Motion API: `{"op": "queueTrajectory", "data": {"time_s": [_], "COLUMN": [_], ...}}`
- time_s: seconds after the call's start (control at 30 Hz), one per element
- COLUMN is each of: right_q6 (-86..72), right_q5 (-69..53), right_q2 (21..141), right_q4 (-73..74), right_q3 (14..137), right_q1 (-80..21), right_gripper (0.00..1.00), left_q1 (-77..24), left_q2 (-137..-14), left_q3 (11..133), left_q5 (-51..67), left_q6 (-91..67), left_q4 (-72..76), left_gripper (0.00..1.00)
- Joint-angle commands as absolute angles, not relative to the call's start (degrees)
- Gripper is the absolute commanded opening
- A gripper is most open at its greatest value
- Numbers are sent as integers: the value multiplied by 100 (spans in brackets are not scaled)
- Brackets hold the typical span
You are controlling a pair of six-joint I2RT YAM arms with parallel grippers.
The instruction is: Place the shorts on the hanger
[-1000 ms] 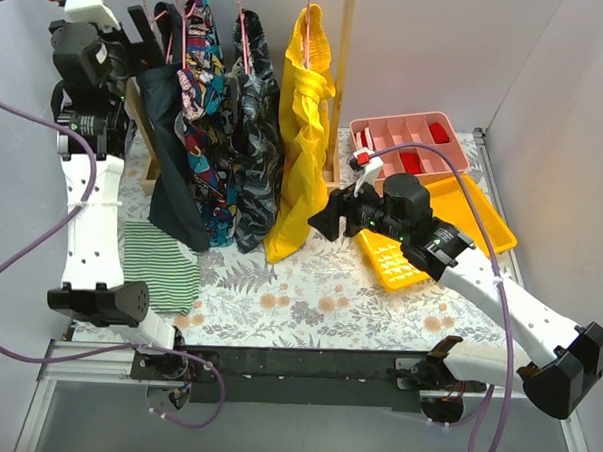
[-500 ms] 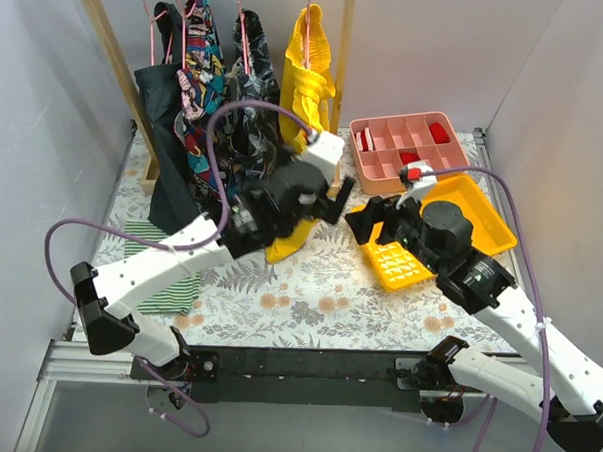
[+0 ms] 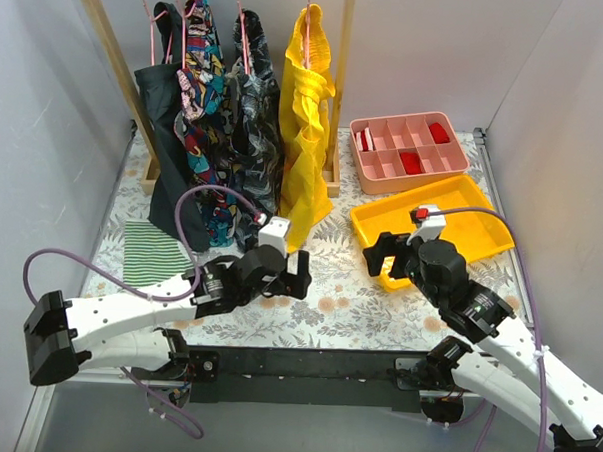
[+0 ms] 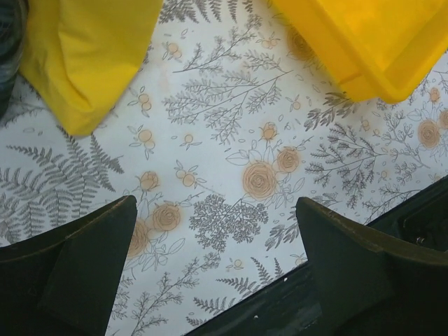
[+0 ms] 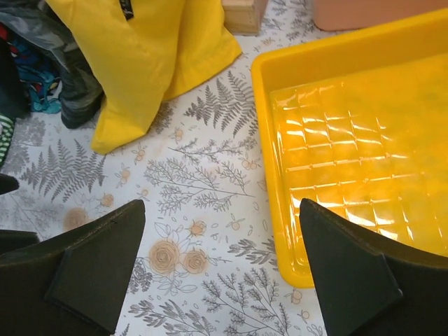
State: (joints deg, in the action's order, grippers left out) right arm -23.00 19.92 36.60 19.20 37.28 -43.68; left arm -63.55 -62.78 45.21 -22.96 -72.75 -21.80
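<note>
The room is bright, with soft, even light that seems to come from above. Only pale, fuzzy shadows lie on the flowery table cloth (image 3: 329, 287) under the arms, by the table's near edge. The yellow tray (image 5: 336, 161) shines with white glare on its floor. Close up, the black fingers (image 4: 77, 273) look dark and a bit blurry. The view from above is sharp.
</note>
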Motion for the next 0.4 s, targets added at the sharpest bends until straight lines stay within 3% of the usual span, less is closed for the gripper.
{"op": "queueTrajectory", "data": {"time_s": [0.0, 0.37], "right_q6": [-2557, -2584], "right_q5": [2346, 2435], "right_q2": [3411, 3375], "right_q4": [1828, 1819], "right_q3": [3367, 3191], "right_q1": [-4395, -4395], "right_gripper": [98, 98], "left_q1": [-6354, -6354], "left_q2": [-5504, -4711], "left_q3": [3973, 3226], "left_q5": [-2531, -2601], "left_q6": [-8165, -8112], "left_q4": [-1811, -1196], "left_gripper": [98, 98]}}
